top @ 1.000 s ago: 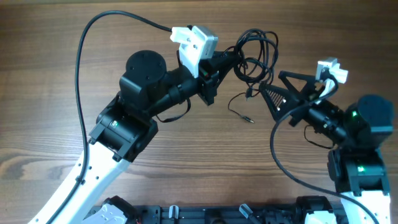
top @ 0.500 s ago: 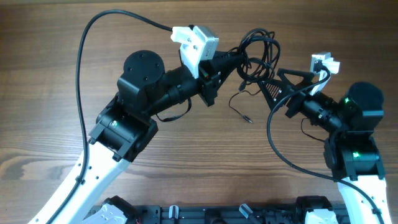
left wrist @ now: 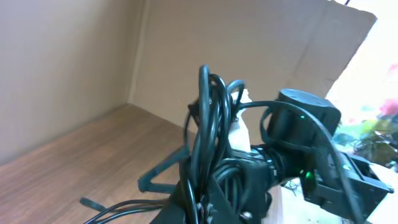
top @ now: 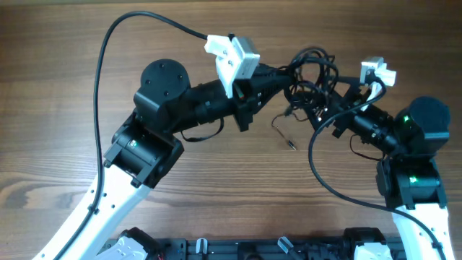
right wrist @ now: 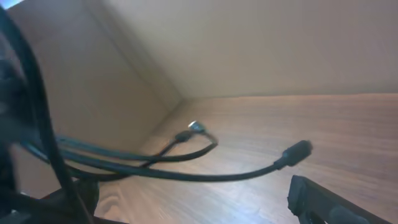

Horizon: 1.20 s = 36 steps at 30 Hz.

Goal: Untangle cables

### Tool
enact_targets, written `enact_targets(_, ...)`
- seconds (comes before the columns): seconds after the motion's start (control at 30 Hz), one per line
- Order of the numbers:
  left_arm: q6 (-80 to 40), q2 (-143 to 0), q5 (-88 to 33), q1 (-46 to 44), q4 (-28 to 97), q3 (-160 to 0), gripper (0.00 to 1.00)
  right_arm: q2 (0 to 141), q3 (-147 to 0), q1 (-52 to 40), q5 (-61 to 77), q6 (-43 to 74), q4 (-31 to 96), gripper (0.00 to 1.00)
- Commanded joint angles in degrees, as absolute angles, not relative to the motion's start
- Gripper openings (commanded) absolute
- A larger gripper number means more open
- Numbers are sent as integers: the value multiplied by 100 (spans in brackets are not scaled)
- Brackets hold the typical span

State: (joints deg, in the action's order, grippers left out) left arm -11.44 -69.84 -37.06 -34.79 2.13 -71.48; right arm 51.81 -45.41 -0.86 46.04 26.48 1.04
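Loose plug end (top: 291, 144) hung above table (top: 65, 50), nearest robot base. Just beyond, right gripper (top: 325, 106) stood spread wide, gripping nothing. Dark cords crossed its opening; contact could not be told. Left gripper (top: 286, 73) was clamped tight on cables (top: 316, 63). Tangled bunch sat raised between both arms, loops spilling toward far edge of table.
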Motion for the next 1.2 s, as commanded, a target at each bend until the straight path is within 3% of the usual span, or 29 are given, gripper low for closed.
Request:
enact_targets(0.0,-1072,-6967,-3959,-3542,145,-7223,4,5218,-4543,-80,3972,2366,110,99)
enact_targets(0.27,-143,-6965,-3830,-3535,80,-7223,4,5218,-4543,-78,2694,2246,1378,100)
enact_targets(0.5,436,-6965,-3743,-2985,180,-7223,4,5218,-4543,-78,2652,2097,1426,100)
enact_targets(0.63,438,-6965,-3747,-2515,858,-7225,4,5218,-4543,-78,2628,2084,1417,100)
enact_targets(0.8,1634,-6965,-3964,-2499,2003,-7223,4,5218,-4543,-78,2580,2001,1409,99)
enact_targets(1.0,3326,-6965,-3972,-2502,3162,-7223,4,5218,-4543,-78,5743,-327,742,100)
enact_targets(1.17,4453,-6967,-4517,-2818,3540,-7223,4,5218,-4543,-80,6746,-760,642,100)
